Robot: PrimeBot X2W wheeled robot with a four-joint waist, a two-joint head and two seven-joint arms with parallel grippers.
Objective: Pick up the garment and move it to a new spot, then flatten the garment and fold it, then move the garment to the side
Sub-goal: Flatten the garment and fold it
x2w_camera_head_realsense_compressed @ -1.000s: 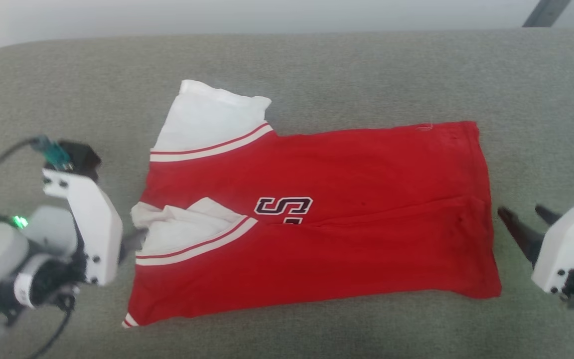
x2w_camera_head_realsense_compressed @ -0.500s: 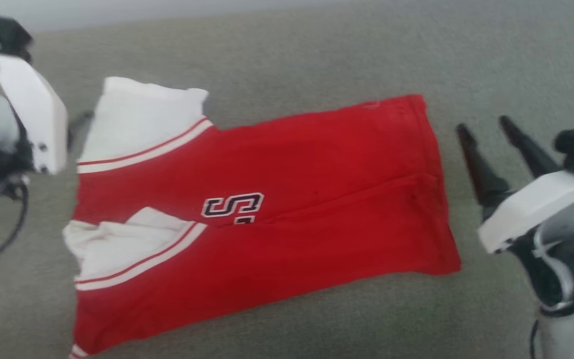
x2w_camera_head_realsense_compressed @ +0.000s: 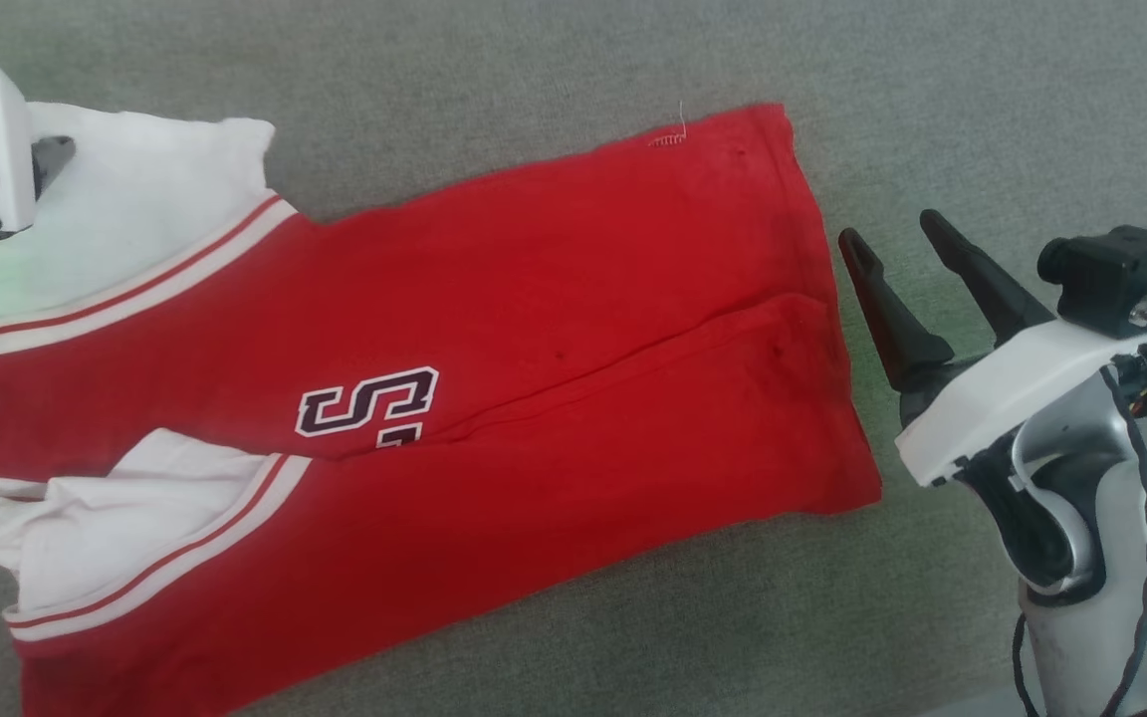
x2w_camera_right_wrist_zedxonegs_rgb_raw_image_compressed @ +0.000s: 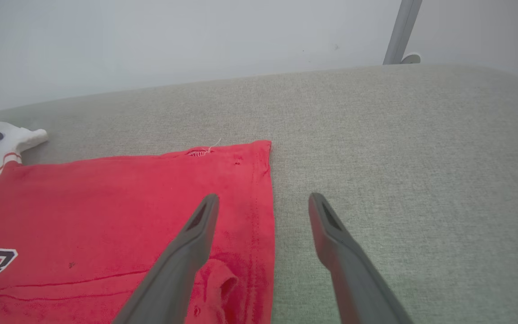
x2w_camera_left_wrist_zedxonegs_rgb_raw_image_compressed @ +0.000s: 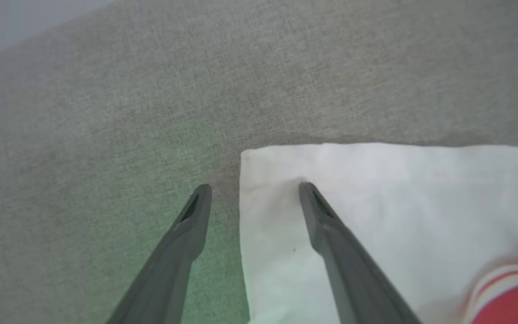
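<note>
Right gripper (x2w_camera_head_realsense_compressed: 888,227) first, head view: fingers spread apart, holding nothing, parked just off the red hem (x2w_camera_head_realsense_compressed: 812,329) of the garment (x2w_camera_head_realsense_compressed: 554,299), which lies flat to its left on the grey cushion (x2w_camera_head_realsense_compressed: 534,70); the dark lettering (x2w_camera_head_realsense_compressed: 369,401) sits further left (half tucked under a fold). Left wrist view: my left gripper (x2w_camera_left_wrist_zedxonegs_rgb_raw_image_compressed: 254,186) is spread wide too, one finger over the white sleeve (x2w_camera_left_wrist_zedxonegs_rgb_raw_image_compressed: 376,202) corner, the other over bare cushion; contact I can't tell. Right wrist view: one finger above the hem, the other above cushion, metal pole (x2w_camera_right_wrist_zedxonegs_rgb_raw_image_compressed: 400,31) far ahead.
</note>
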